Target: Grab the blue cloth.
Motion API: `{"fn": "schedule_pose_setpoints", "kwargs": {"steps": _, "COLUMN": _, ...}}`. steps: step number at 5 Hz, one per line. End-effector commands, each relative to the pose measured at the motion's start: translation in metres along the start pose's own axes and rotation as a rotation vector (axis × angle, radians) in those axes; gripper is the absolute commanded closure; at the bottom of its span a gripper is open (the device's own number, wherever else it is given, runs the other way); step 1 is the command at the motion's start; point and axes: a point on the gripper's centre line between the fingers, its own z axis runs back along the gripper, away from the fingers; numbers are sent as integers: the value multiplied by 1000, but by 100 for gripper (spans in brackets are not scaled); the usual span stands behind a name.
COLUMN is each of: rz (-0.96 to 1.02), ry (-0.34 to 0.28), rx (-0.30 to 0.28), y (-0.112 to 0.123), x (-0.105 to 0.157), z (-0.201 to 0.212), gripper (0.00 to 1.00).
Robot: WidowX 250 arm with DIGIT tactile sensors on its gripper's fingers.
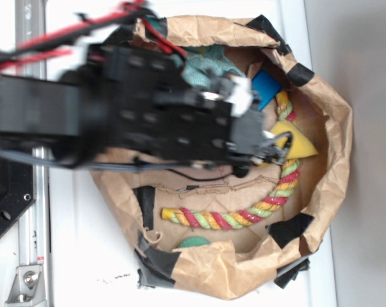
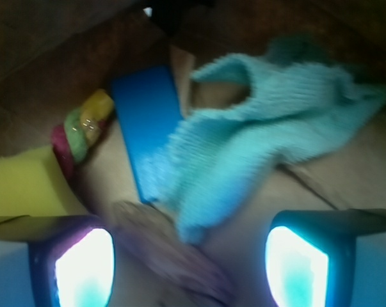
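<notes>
Going left to right in the wrist view, we see the yellow sponge (image 2: 20,182) at the left edge, the striped rope (image 2: 84,125), the blue block (image 2: 144,121), then the blue cloth (image 2: 257,131) filling the centre and upper right, its left edge lapping the block. Our gripper (image 2: 189,262) stands wide open and empty, with the cloth's lower tip between its fingers. We judge the cloth light, soft and limp, so it should bunch easily; we would pinch that thick lower fold, clear of the block.

A brown paper enclosure (image 1: 333,128) (patched with black tape at several rim points) serves as the landmark. Inside it, a multicoloured rope (image 1: 244,217) is laid along the lower floor and curves up the right side. A yellow sponge (image 1: 295,142) and a blue block (image 1: 264,88) are positioned beside that curve. A green object (image 1: 194,243), partly hidden, is seen at the lower wall.
</notes>
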Motion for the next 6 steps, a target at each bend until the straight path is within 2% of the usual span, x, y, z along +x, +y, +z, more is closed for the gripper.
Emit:
{"fn": "schedule_pose_setpoints", "kwargs": {"steps": 1, "rz": 27, "ry": -23, "rx": -49, "y": 15, "x": 28, "z": 9, "gripper": 0}}
{"fn": "schedule_pose_setpoints", "kwargs": {"steps": 2, "rz": 61, "ry": -35, "rx": 16, "y": 24, "x": 38, "z": -10, "gripper": 0}}
{"fn": "schedule_pose_setpoints", "kwargs": {"steps": 3, "rz": 89, "ry": -55, "rx": 57, "y": 30, "x": 48, "z": -17, "gripper": 0}}
{"fn": "schedule_pose_setpoints", "kwargs": {"steps": 4, "rz": 104, "ry": -29, "rx": 104, "y": 36, "x": 54, "z": -28, "gripper": 0}}
{"fn": "schedule_pose_setpoints", "kwargs": {"steps": 5, "rz": 46, "ry": -38, "rx": 112, "y": 33, "x": 56, "z": -31, "gripper": 100}}
{"fn": "schedule_pose_setpoints", "kwargs": {"steps": 6, "rz": -35, "ry": -30, "rx": 81, "y": 30, "x": 58, "z": -32, "gripper": 100}}
